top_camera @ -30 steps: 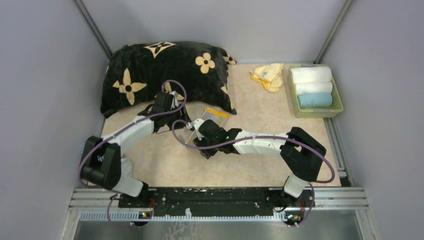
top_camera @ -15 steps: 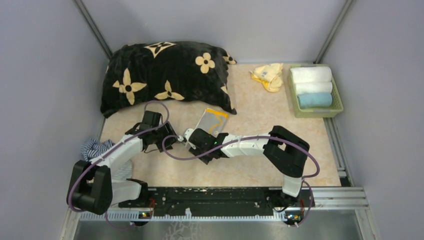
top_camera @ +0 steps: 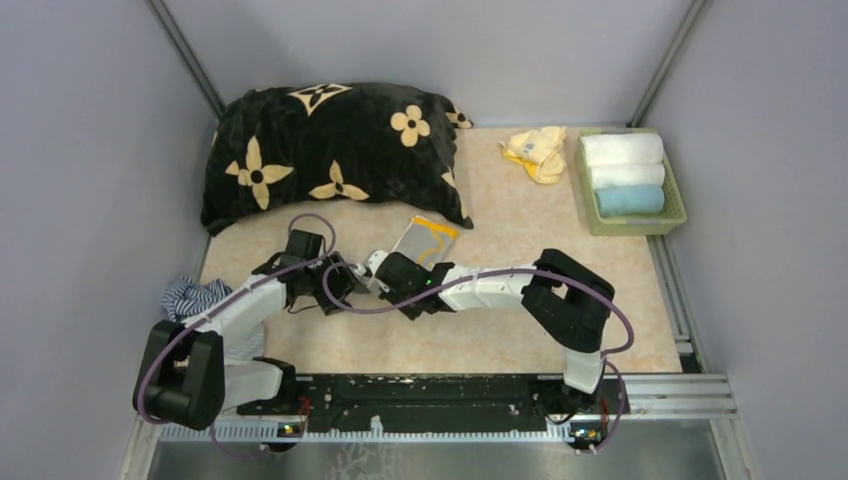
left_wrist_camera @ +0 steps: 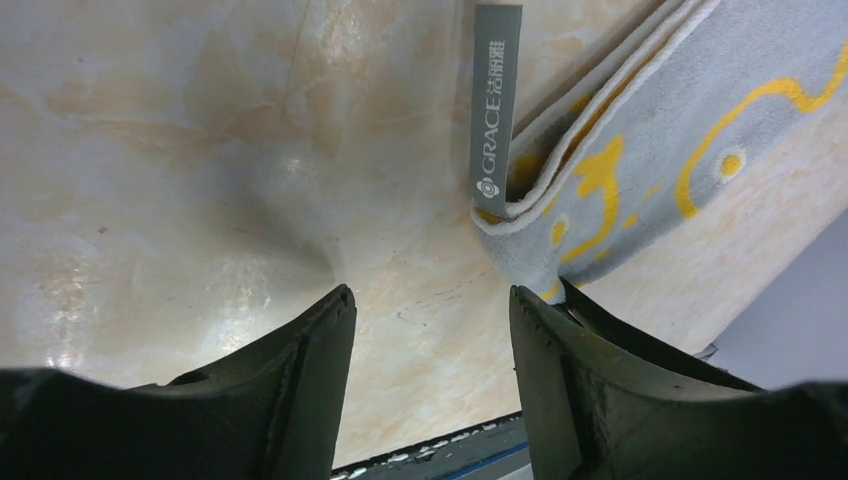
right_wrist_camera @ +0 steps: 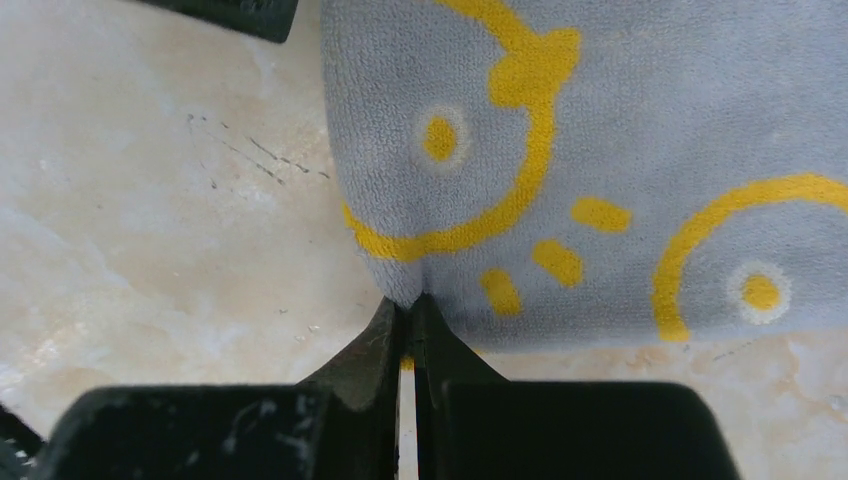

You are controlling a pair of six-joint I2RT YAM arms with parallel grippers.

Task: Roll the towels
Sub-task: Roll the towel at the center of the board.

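Grey-and-yellow towel (top_camera: 428, 240) lay folded flat just in front of black cushion (top_camera: 330, 150), at its near right corner. Right gripper (right_wrist_camera: 408, 305) was clamped tight on towel's near edge, thin bite of hem between fingers, likely to lift that end and start roll. Left gripper (left_wrist_camera: 430, 297) gaped wide, holding nothing, beside towel's tagged corner, probably ready to share turn. Grey tag (left_wrist_camera: 495, 100) read "GRACE"; small characters above it read "洁丽雅". Yellow towel (top_camera: 537, 152) lay crumpled right of cushion, unrolled.
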